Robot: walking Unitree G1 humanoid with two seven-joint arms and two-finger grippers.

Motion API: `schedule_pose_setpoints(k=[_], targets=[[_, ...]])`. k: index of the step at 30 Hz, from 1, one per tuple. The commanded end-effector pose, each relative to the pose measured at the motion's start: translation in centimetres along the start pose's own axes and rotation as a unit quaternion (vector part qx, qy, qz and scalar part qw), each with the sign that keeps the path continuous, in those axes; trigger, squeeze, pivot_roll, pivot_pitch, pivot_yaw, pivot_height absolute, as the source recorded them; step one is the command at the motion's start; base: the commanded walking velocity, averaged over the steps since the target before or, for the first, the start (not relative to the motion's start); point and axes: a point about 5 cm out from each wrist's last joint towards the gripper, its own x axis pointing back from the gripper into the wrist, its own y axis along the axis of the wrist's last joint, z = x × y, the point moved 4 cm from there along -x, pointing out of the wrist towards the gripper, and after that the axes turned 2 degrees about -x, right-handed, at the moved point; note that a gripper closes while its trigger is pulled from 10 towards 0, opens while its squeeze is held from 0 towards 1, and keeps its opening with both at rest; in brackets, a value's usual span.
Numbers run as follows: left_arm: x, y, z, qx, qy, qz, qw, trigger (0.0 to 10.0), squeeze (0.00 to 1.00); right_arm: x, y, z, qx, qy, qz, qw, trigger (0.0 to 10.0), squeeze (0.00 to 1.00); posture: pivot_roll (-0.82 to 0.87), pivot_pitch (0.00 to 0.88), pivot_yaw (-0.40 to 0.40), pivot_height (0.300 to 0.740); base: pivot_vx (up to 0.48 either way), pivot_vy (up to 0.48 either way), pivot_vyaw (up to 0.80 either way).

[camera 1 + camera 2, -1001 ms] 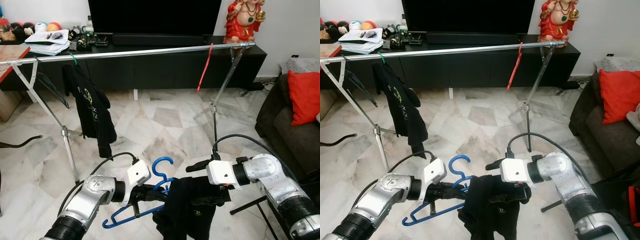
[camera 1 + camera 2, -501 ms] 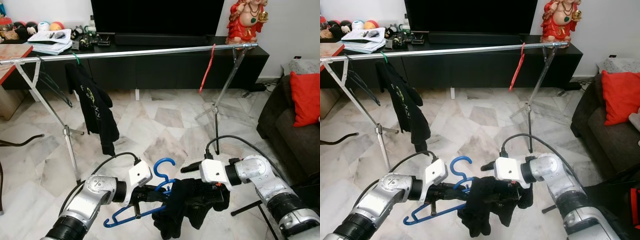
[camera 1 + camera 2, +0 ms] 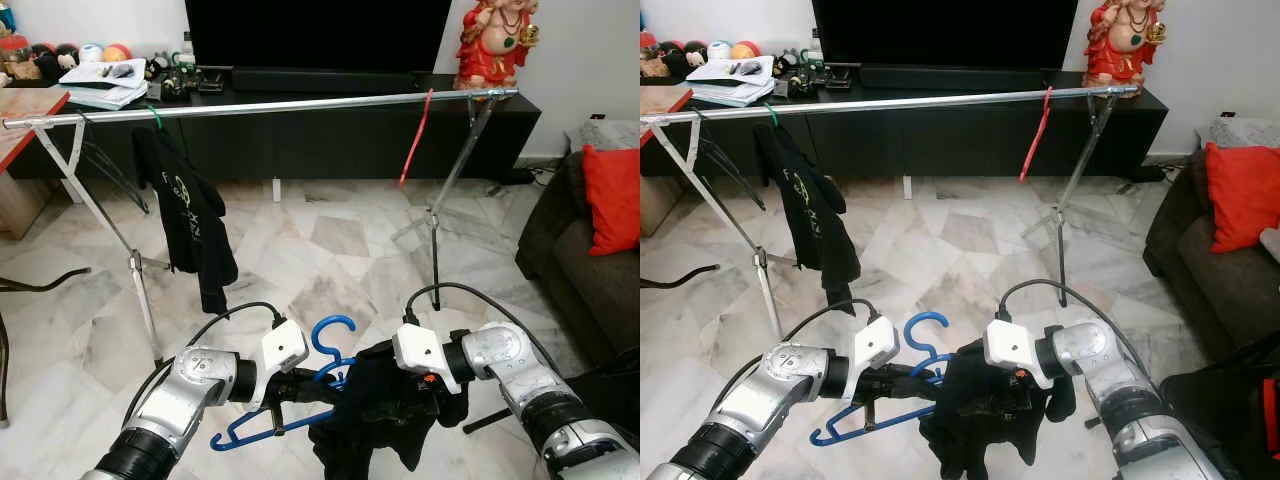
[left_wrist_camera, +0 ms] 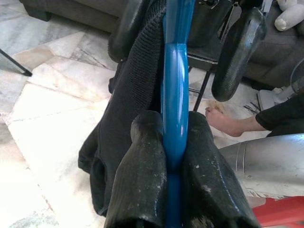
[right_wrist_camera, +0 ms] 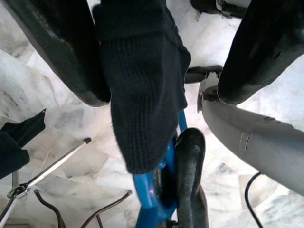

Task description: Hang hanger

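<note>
A blue plastic hanger (image 3: 330, 338) is held low in front of me, with my left gripper (image 3: 300, 385) shut on its bar; in the left wrist view the fingertips (image 4: 147, 137) pinch the blue bar (image 4: 175, 71). A black garment (image 3: 378, 420) is draped over the hanger's right half. My right gripper (image 3: 405, 400) sits at that garment, fingers (image 5: 71, 52) spread wide with the knit cloth (image 5: 142, 95) between them, lying against one finger. The silver clothes rail (image 3: 300, 103) crosses the room ahead, above the hanger.
On the rail hang a black shirt (image 3: 190, 215) on a green hanger at the left and a red hanger (image 3: 415, 140) at the right. Behind stands a black TV console (image 3: 330, 135). A dark sofa with a red cushion (image 3: 612, 195) is at the right. The floor is marble.
My right gripper has slid left toward the blue hanger, bunching the black garment along it. The left gripper keeps its hold. The camera has shifted slightly.
</note>
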Motion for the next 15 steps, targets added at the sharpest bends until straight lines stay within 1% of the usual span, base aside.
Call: schedule_pose_setpoints(k=[1,9,12,15], targets=[[-0.1,0.9,0.1,-0.024,-0.01,-0.009,1.0,10.0,0.0,0.2,0.5,-0.4,-0.005,-0.005,-0.014,1.0,0.0,0.0,-0.02,0.059,-0.054,0.74,0.0,0.0,0.0],[-0.2,0.8,0.1,-0.026,-0.013,-0.007,1.0,10.0,0.0,0.1,-0.1,-0.3,-0.013,-0.012,-0.002,1.0,0.0,0.0,-0.02,0.053,-0.054,0.74,0.0,0.0,0.0],[-0.2,0.8,0.1,-0.031,-0.015,-0.005,0.999,10.0,0.0,-0.1,-0.4,0.1,-0.02,0.0,-0.003,1.0,0.0,0.0,-0.02,0.05,-0.053,0.74,0.0,0.0,0.0],[-0.2,0.8,0.1,-0.035,-0.015,-0.005,0.999,10.0,0.0,-0.3,-0.8,0.2,-0.02,-0.005,0.008,1.0,0.0,0.0,-0.02,0.049,-0.051,0.74,0.0,0.0,0.0]])
